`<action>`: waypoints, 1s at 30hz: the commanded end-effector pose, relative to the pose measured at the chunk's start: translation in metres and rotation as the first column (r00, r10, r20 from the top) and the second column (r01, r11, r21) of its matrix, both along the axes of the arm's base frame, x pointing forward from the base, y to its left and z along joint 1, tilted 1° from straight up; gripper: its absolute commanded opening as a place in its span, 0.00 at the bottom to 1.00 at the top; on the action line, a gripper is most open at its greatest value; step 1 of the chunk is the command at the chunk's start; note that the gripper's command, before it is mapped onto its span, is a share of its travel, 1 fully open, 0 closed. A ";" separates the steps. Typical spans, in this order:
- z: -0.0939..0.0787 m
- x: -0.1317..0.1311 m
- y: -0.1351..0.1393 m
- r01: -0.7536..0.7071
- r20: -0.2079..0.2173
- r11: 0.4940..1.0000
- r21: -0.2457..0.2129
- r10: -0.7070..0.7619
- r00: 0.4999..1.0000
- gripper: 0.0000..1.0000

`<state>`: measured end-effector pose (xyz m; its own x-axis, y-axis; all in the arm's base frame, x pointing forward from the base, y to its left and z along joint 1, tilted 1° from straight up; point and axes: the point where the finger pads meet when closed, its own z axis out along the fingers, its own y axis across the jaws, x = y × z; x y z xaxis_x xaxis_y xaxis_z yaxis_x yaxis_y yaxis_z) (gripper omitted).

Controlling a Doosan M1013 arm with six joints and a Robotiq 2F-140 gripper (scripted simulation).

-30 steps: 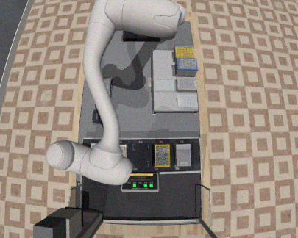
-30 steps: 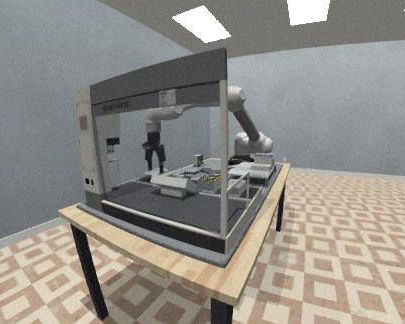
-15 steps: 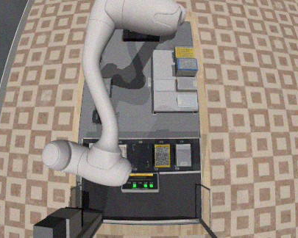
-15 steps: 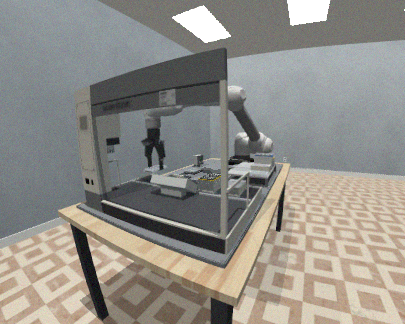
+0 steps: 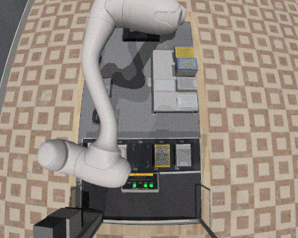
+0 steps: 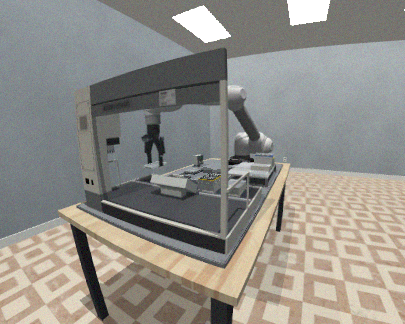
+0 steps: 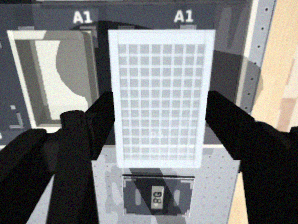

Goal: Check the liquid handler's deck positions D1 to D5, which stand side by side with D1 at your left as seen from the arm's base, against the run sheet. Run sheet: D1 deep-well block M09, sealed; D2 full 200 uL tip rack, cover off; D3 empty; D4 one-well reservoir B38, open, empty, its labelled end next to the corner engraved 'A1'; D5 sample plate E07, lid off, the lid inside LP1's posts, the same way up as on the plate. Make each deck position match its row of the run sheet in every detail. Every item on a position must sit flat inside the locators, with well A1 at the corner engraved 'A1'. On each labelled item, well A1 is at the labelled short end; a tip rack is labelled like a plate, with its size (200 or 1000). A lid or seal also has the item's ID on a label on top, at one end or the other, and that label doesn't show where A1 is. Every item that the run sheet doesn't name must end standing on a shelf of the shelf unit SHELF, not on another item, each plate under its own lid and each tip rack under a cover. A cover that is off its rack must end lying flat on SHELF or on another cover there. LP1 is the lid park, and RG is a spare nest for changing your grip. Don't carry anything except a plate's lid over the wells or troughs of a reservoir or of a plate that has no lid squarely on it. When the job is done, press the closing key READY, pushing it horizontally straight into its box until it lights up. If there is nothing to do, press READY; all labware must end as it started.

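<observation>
Right, big picture first: grey walls, bright ceiling panels (image 6: 201,23), a brown-and-cream checkered floor (image 6: 346,235), and a wooden table (image 6: 186,265) carrying the whole liquid handler (image 6: 156,82) under its grey canopy. Over it bends the white arm (image 5: 100,84), elbow low above the deck row.

Down on the dark deck (image 5: 142,156), I can make out a yellow-framed tip rack (image 5: 162,155) and a pale block (image 5: 183,154) beside it, with a dark open position next along; the arm hides the rest. Further back, the shelf unit (image 5: 163,70) holds several items, including a yellow rack and a blue-framed one.

Now the action: the gripper (image 7: 159,115) is clenched on a clear gridded plate (image 7: 160,95), fingers on its two long sides, holding it level in the air. Beneath it in the wrist view sits the small RG nest (image 7: 156,196), and just beyond are two engraved A1 corners, with an open cream reservoir (image 7: 50,80) to one side.

By my reckoning we're mid-job: the plate is off the deck and still in the gripper. Whether the other positions match the sheet I can't read from here, and READY looks not yet pressed.
</observation>
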<state>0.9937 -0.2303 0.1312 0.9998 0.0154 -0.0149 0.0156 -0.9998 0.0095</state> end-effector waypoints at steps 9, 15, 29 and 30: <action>0.027 0.000 0.001 0.001 0.005 1.000 -0.003 -0.001 1.000 0.10; 0.036 0.001 0.001 0.000 0.005 1.000 -0.003 0.000 1.000 0.10; 0.056 0.001 0.001 0.000 0.005 1.000 -0.003 0.000 1.000 0.10; 0.057 0.001 0.001 0.000 0.005 1.000 -0.003 0.000 1.000 0.10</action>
<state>0.9943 -0.2303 0.1756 0.9998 0.0147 -0.0146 0.0149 -0.9998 0.0097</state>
